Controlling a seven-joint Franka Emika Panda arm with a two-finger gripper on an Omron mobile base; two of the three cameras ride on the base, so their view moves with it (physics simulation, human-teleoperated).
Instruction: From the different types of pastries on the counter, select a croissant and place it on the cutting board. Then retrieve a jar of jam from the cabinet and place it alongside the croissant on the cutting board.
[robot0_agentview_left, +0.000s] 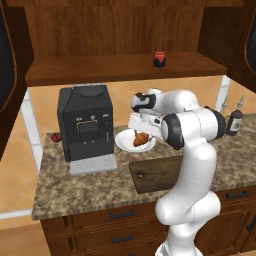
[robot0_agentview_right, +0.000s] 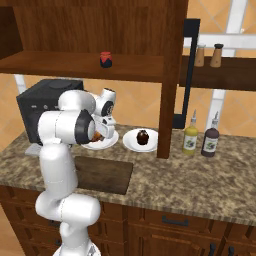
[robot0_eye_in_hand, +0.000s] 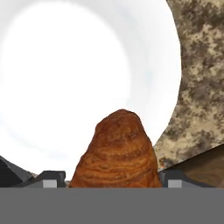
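Croissant (robot0_eye_in_hand: 117, 151) sits pinched between the gripper (robot0_eye_in_hand: 116, 178) jaws, over the white plate (robot0_agentview_left: 125, 142). Behind the plate rises the cabinet (robot0_agentview_left: 125, 35), its shelf bearing the jar of jam (robot0_agentview_left: 159, 59). Before the plate lies the cutting board (robot0_agentview_left: 152, 176).

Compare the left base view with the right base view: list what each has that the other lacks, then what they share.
Left base view alone: a small red item on the counter beside the coffee machine.

Right base view alone: the dark chocolate pastry on its own white plate, a yellow bottle, two shakers on a side shelf.

Both: the gripper at the croissant on its plate, the jar of jam in the cabinet, the cutting board, the coffee machine, a dark bottle.
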